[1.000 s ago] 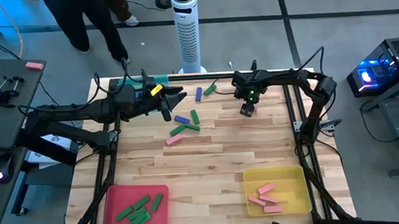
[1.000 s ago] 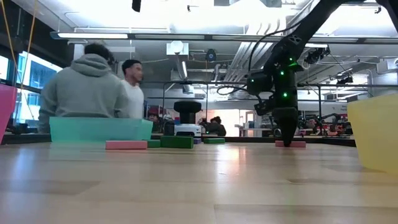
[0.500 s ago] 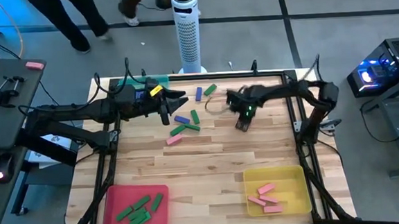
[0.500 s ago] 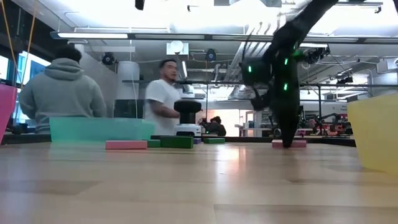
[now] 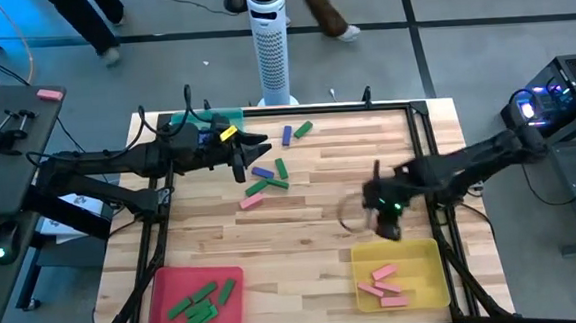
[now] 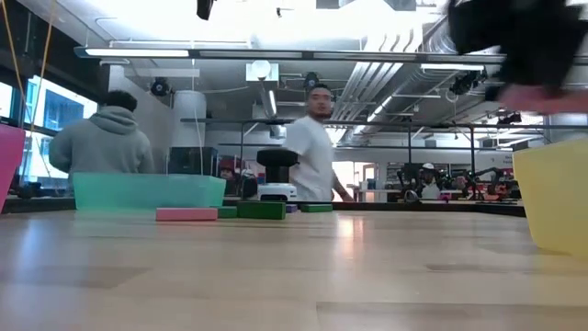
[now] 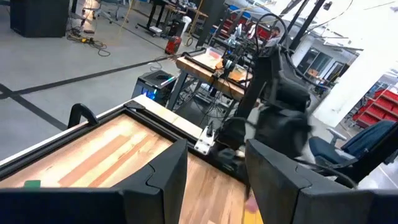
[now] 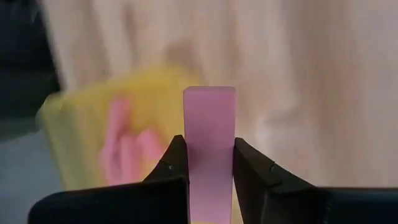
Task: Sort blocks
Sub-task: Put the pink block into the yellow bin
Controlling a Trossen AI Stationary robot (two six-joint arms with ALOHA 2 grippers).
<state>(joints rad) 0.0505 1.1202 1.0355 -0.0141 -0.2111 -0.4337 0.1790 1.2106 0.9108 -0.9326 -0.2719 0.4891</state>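
Overhead, wooden plank table with a black frame, on grey floor; white tower fan stands past the far edge, desks with gear on both sides, blue-lit computer at the right. Teal tray at the far left corner, mostly under the left arm; red tray near left with green blocks in it; yellow tray near right with pink blocks in it. Loose blocks in blue, green and pink lie mid-table toward the far side, two more near the far edge. Left gripper hangs above the table beside the teal tray; its wrist view shows the two dark fingers spread with nothing between them. Right gripper is blurred overhead, just at the far rim of the yellow tray; the held piece cannot be made out there. Right wrist view settles it: fingers pinch an upright pink block, with yellow tray and pink blocks blurred below. Low view adds the room: ceiling lights, ducts, two people standing beyond the table, a pink block and green ones lying flat on the wood, the right arm only a dark blur at the upper right.
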